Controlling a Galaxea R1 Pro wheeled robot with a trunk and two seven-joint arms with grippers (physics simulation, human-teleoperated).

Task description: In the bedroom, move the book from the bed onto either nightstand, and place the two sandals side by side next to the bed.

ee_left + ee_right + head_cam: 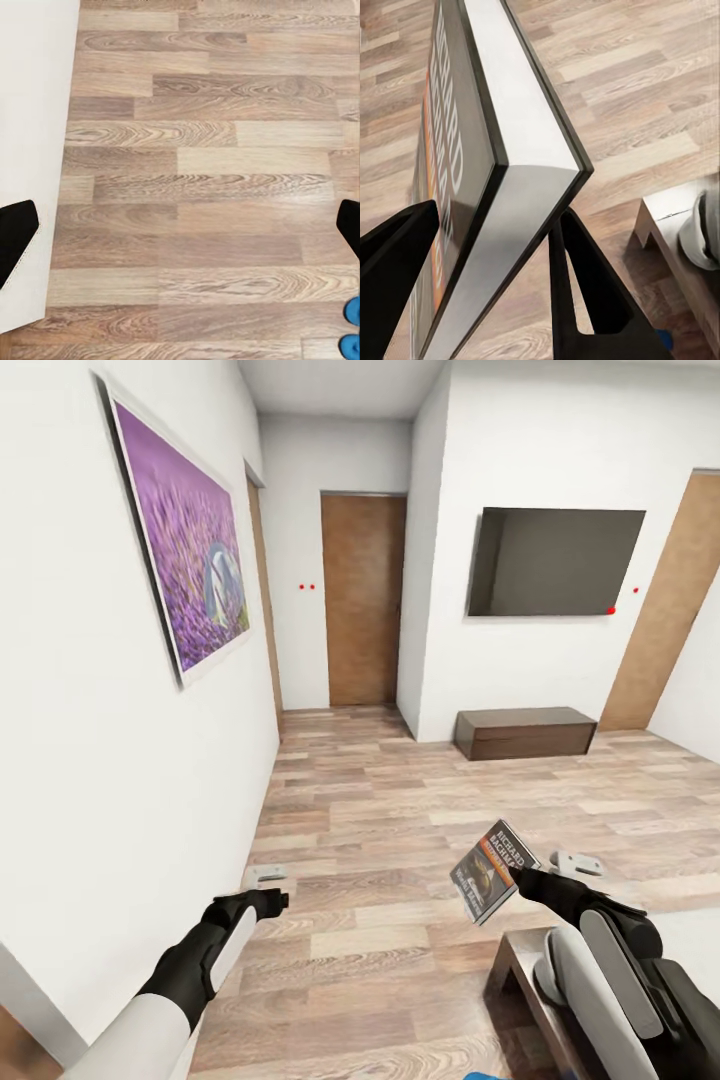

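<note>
Right gripper (530, 877) closed on the book (492, 871), with the black fingers (585, 292) clamped against front and back covers near one corner. Book held in the air above the wood-plank floor (400, 830), tilted, front cover toward the head camera, just ahead of the right forearm. Thick hardcover: dark grey cover, orange band near the upper edge, white lettering reading "RICHARD BACH…" along the top, further print lower down too small to read. In the right wrist view, pale page block (521, 150) visible between thin dark cover edges, with the orange strip and white letters running along the front face. Left gripper (265, 900) raised over the floor near the white wall (100, 760), holding nothing; finger tips (16, 232) wide apart at opposite edges of the left wrist view, jaws open. Two bright blue sandal tips (351, 326) at the edge of the left wrist view, resting on the floor. Dark brown wooden frame corner (520, 960) beside the right arm. Further off: purple framed picture (185, 560) on the left wall, brown door (362, 600) at the corridor end, dark wall screen (555, 560) above a low brown bench (525, 732).
</note>
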